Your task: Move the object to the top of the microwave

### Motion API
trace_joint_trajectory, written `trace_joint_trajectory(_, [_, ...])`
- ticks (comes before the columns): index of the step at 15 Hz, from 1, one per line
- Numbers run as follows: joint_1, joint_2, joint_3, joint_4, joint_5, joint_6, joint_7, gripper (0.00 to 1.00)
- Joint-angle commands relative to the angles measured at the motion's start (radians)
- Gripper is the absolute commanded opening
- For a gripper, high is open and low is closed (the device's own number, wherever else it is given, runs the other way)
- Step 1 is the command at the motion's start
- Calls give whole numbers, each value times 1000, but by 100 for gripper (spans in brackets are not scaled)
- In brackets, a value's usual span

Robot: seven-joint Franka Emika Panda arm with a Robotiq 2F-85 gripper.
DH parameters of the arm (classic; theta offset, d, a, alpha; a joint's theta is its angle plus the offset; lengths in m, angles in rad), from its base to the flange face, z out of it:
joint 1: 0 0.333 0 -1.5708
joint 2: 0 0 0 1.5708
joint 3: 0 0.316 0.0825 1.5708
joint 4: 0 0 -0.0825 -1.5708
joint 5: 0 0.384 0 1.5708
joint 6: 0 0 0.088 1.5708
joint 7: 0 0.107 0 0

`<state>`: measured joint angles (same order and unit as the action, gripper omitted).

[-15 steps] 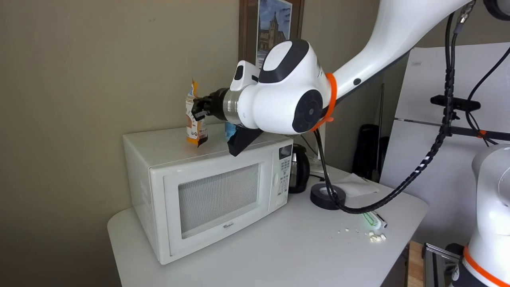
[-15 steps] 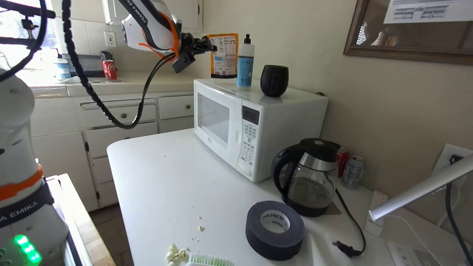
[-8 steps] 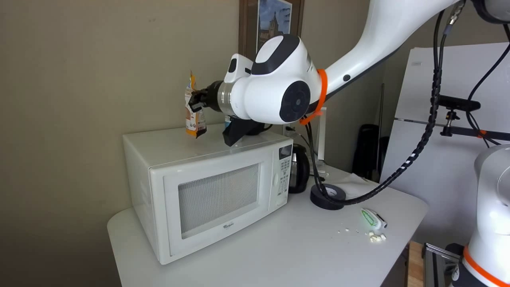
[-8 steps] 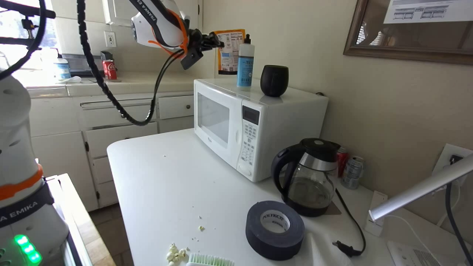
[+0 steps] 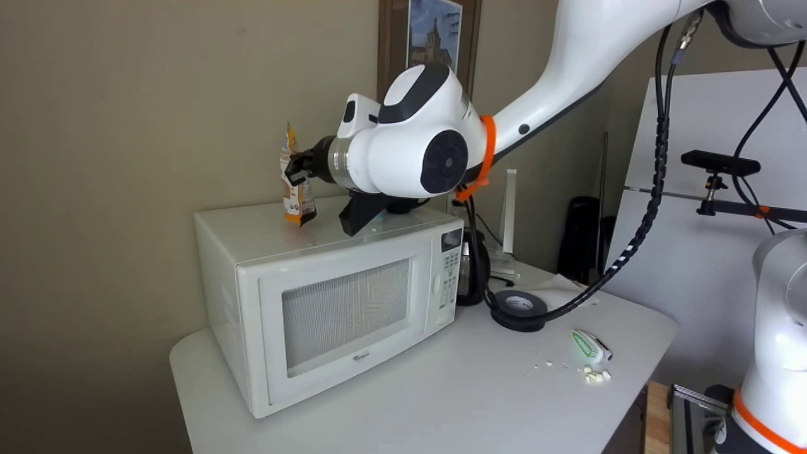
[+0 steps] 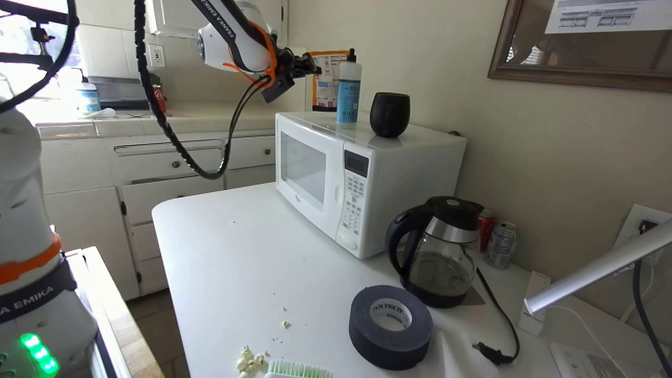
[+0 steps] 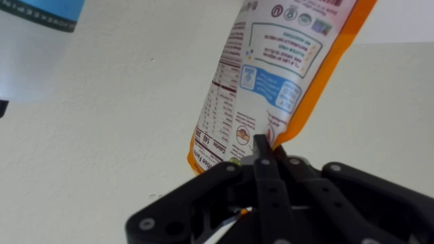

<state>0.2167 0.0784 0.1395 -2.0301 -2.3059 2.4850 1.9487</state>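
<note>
The object, an orange-edged packet (image 5: 295, 200) with white and blue print, hangs upright over the back left of the white microwave's (image 5: 347, 321) top. Its lower edge looks slightly above the top, with a faint orange reflection below. In an exterior view the packet (image 6: 324, 86) is partly hidden behind my gripper (image 6: 315, 68) and a bottle. My gripper (image 5: 294, 170) comes in level from the right and is shut on the packet's side edge. In the wrist view my gripper (image 7: 273, 145) pinches the orange edge of the packet (image 7: 257, 67), which bends there.
A blue-labelled soap bottle (image 6: 348, 97) and a black cup (image 6: 389, 115) stand on the microwave top; the bottle (image 7: 34, 61) shows close in the wrist view. The wall (image 5: 252, 126) is right behind. A kettle (image 6: 451, 231) and black tape roll (image 6: 391, 341) are on the table.
My gripper and the packet have moved left in the first exterior camera's picture, toward the wall, rising at first and then lowering somewhat. The grip on the packet has not changed.
</note>
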Motion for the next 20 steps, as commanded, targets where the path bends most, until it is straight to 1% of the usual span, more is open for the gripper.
trace_joint_trajectory(1, [-23,49,27,50,-12,29,1,0])
trace_joint_trajectory(5, [-29,77,37,68,-5,29,-6,0])
trace_joint_trajectory(7, [-32,84,40,73,2,28,-6,27])
trace_joint_trajectory(8, [-34,84,41,73,5,26,-9,32])
trace_joint_trajectory(12, [-32,64,47,58,17,14,-16,63])
trace_joint_trajectory(13, [-27,51,52,45,18,2,-18,72])
trace_joint_trajectory(15, [-21,20,62,15,27,-9,-18,85])
trace_joint_trajectory(16, [-20,2,67,-4,35,-9,-13,94])
trace_joint_trajectory(17, [-18,-22,71,-32,50,-16,-16,99])
trace_joint_trajectory(19, [-14,-99,77,-121,104,-55,-32,100])
trace_joint_trajectory(20, [-14,-150,76,-178,153,-85,-45,100])
